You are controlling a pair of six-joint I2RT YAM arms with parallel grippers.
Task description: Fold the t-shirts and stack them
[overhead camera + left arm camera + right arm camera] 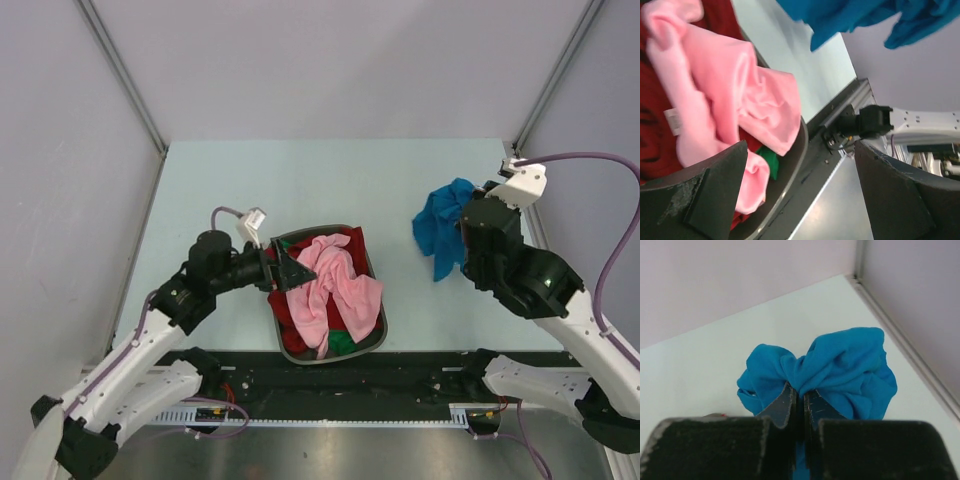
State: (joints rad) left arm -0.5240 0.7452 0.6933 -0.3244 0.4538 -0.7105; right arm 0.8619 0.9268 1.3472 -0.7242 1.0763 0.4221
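The bright blue t-shirt (442, 226) hangs bunched from my right gripper (466, 225) at the table's right; in the right wrist view the gripper (799, 392) is shut on a fold of the blue t-shirt (840, 365). The light pink t-shirt (330, 285) lies crumpled on top of the red t-shirt (352, 243) and a bit of green cloth (343, 343) in the dark grey basket (380, 335). My left gripper (285, 270) is open and empty at the basket's left rim; in its wrist view the pink shirt (735, 100) lies just past one finger (700, 200).
The basket rim (800, 150) sits close to the table's near edge and the black rail (350, 375). Grey walls and frame posts (550, 75) bound the pale table (300, 180).
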